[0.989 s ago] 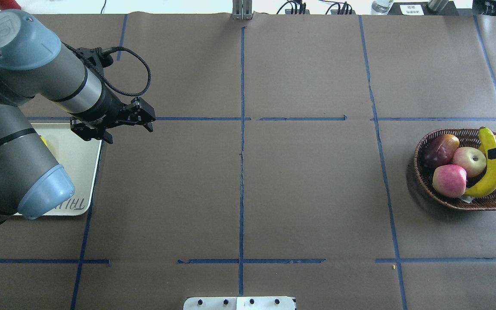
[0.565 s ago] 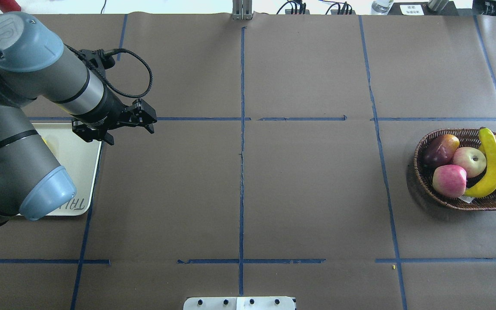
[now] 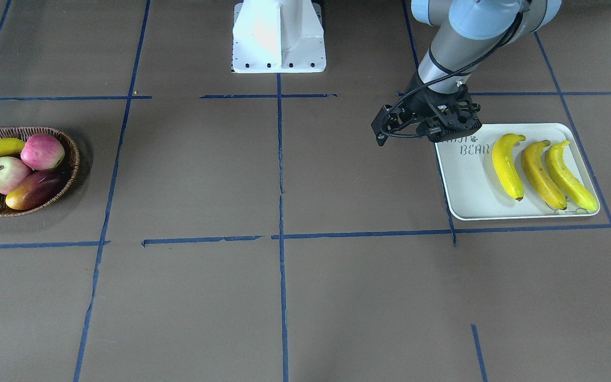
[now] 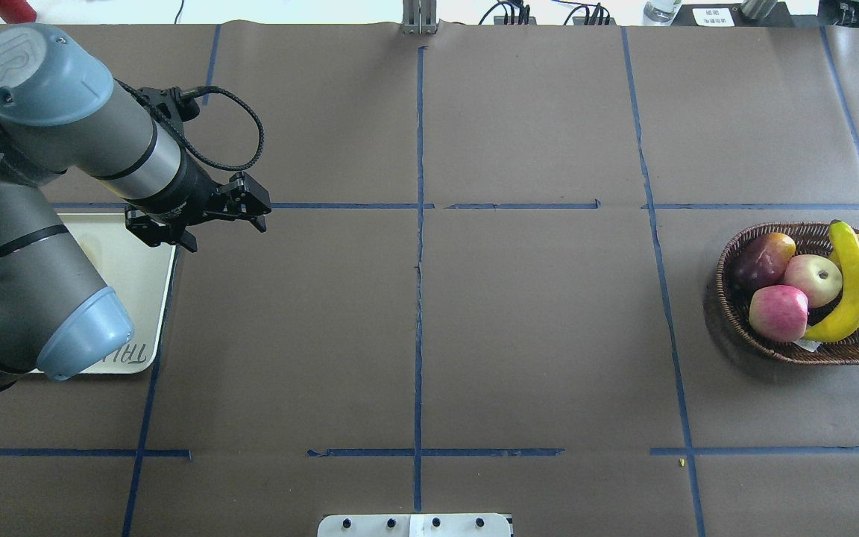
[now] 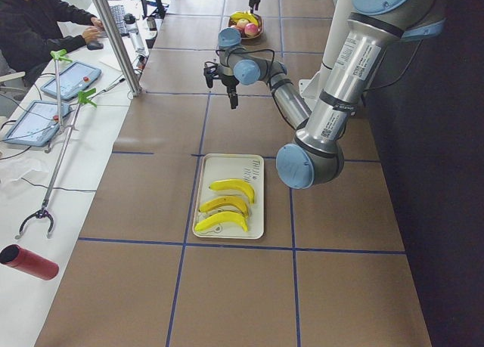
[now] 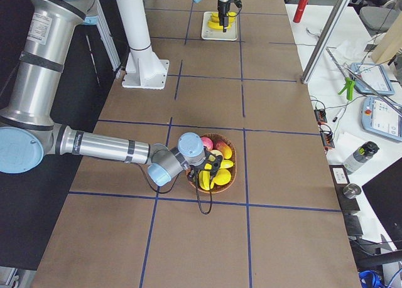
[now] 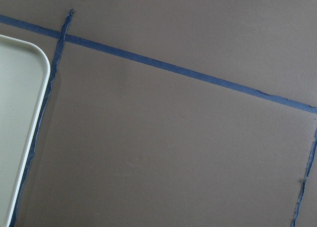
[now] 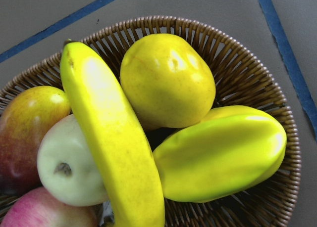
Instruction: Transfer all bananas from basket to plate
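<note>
Overhead exterior view: a wide brown-papered surface (image 4: pixel 534 335), marked into squares by blue tape. The robot's large grey left arm (image 4: pixel 27 224) leans over the pale plate (image 3: pixel 470 180) at one end. At the far opposite end sits the wicker basket (image 4: pixel 731 309).

Three bananas (image 3: pixel 541 172) lie side by side on the plate, filling the half away from its printed corner. The fourth banana (image 4: pixel 851 287) is in the basket. It arches over a pale apple (image 4: pixel 813 277), a pink apple (image 4: pixel 778 313) and two stubby yellow fruits (image 8: pixel 168 78), with a dark red fruit (image 4: pixel 763 259) just beside them.

The left gripper (image 4: pixel 254 209) hangs just off the plate's edge, over bare surface. Its jaws look parted and it carries nothing. The right gripper (image 6: pixel 210 170) hovers over the basket, and its wrist camera looks straight down on the banana. Its jaws are parted.

The step in hand seems to be picking up this last banana. It would go best with the jaws set across the banana's width, at the raised middle of the arch. That keeps the fingers off the round fruit underneath. A straight lift should stop it dragging the apples or tipping the basket. The free half of the plate, by the lettering, looks the right place to set it down.
</note>
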You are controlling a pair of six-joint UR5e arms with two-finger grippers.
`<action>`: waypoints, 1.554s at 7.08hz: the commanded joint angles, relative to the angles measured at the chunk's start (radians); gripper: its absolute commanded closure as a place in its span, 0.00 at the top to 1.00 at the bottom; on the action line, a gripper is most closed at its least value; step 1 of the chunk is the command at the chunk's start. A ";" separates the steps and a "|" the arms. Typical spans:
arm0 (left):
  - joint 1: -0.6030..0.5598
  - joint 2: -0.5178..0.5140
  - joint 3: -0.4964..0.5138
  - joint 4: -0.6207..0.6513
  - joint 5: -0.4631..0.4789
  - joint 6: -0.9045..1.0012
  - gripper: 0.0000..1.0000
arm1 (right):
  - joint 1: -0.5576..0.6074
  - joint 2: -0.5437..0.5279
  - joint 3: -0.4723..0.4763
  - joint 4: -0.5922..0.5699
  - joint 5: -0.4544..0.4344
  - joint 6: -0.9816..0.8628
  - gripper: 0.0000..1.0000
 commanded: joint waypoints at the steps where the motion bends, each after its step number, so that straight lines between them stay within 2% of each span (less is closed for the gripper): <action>1: 0.000 0.000 0.001 0.000 0.001 0.000 1.00 | -0.050 0.026 -0.002 0.002 -0.004 0.071 0.99; 4: 0.000 0.001 0.001 0.002 0.002 0.002 1.00 | -0.081 0.032 -0.008 0.002 -0.016 0.093 0.99; 7: 0.000 0.004 -0.003 0.002 0.002 0.002 1.00 | -0.100 0.032 -0.016 0.000 -0.085 0.096 0.98; 8: 0.000 0.007 -0.003 0.002 0.004 0.002 1.00 | -0.106 0.034 -0.016 0.000 -0.088 0.097 0.91; 9: 0.000 0.010 -0.003 0.002 0.004 0.002 1.00 | -0.104 0.034 -0.015 0.002 -0.090 0.097 0.51; 10: 0.000 0.010 -0.003 0.002 0.004 0.002 1.00 | -0.104 0.034 -0.011 0.002 -0.088 0.094 0.20; 11: 0.000 0.012 -0.003 0.002 0.004 0.002 1.00 | -0.103 0.034 -0.004 0.003 -0.085 0.093 0.07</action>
